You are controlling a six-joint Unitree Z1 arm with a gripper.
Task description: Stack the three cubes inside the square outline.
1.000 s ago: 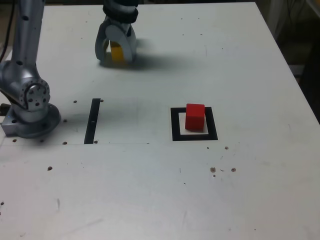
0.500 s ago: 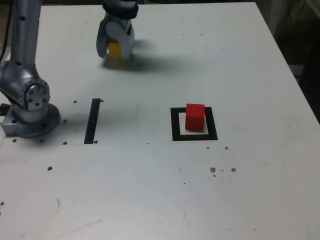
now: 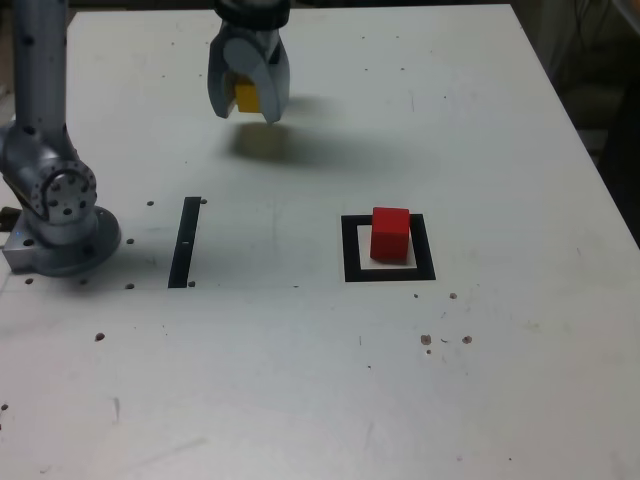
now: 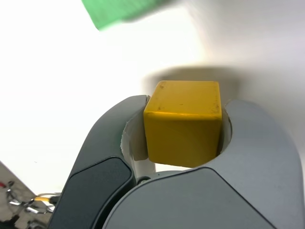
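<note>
White desk (image 3: 420,400); gripper (image 3: 247,108) raised above it, clamped on yellow cube (image 3: 246,96); red cube (image 3: 390,234) inside square outline (image 3: 351,250).

Robotics laboratory or test bench. 1 grey robot arm (image 3: 45,150) is bolted by its round base to a large white tabletop (image 3: 330,380) pocked with small holes and scuffs. Flat black tape forms a square outline (image 3: 390,250) and a narrow strip (image 3: 184,242) on the surface, as in a marked experimental workspace. Dim, cluttered surroundings lie beyond the table's far right edge in the exterior view.
</note>
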